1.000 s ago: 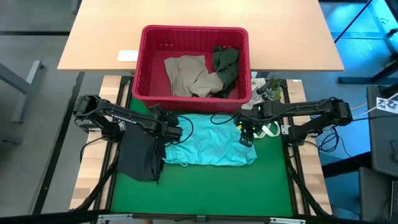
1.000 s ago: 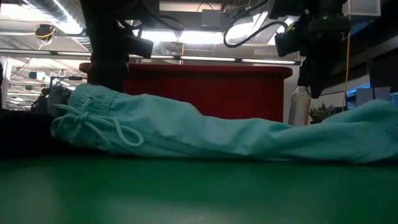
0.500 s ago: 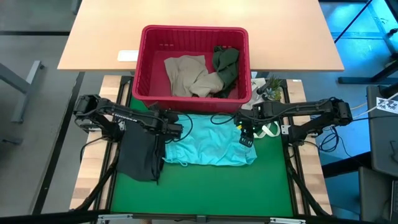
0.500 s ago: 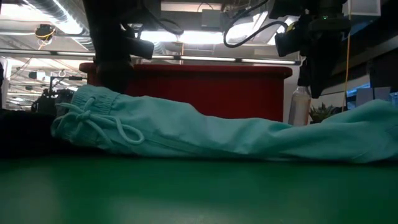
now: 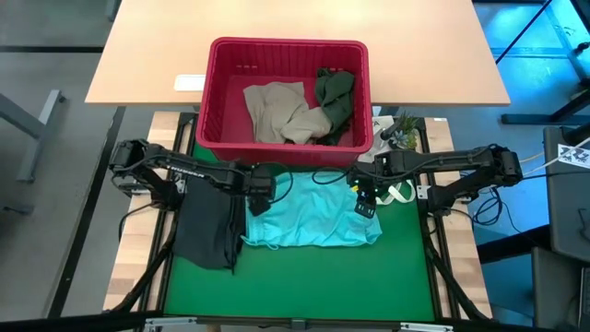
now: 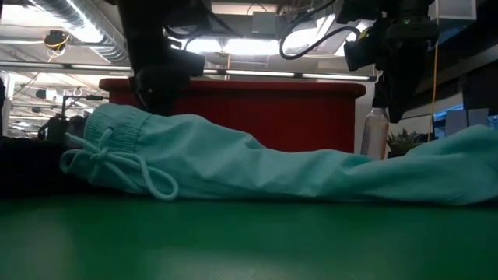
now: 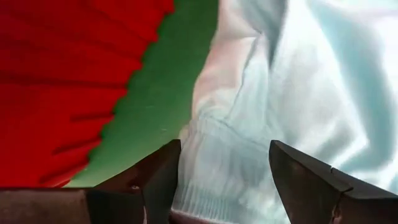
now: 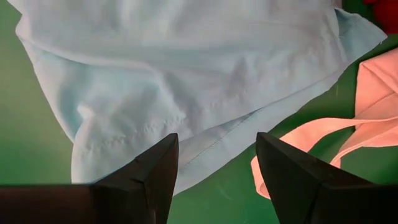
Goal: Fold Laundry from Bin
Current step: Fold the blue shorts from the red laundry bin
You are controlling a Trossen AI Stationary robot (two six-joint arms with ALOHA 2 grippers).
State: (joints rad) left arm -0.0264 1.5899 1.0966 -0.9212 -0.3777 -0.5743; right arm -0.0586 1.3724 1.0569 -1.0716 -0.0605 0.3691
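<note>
The light teal garment (image 5: 318, 217) lies spread on the green mat, its waistband end with a drawstring (image 6: 117, 159) toward the table's left. My left gripper (image 5: 261, 195) is open just above that waistband (image 7: 217, 162), one finger on each side of it. My right gripper (image 5: 365, 205) is open and hangs clear above the garment's right hem (image 8: 155, 130). The black garment (image 5: 207, 226) lies on the mat's left edge. The red bin (image 5: 217, 101) stands at the far side and holds the beige-tan garment (image 5: 277, 111) and the dark olive one (image 5: 334, 97). My left gripper's open fingers (image 7: 158, 174) stand across the teal garment's ribbed waistband (image 7: 217, 186), coming from above. I cannot tell whether they touch the cloth.
White bag handles (image 5: 398, 194) lie on the mat just right of the teal garment, and they also show in the right wrist view (image 8: 367, 99). A small plant and a bottle (image 5: 402, 135) stand beside the bin's right corner. The near half of the green mat (image 5: 295, 286) is bare.
My left gripper has gone a little toward the table's near edge, staying above the teal waistband. The waistband end and its drawstring have shifted a little; the rest of the teal garment has stayed where it was.
</note>
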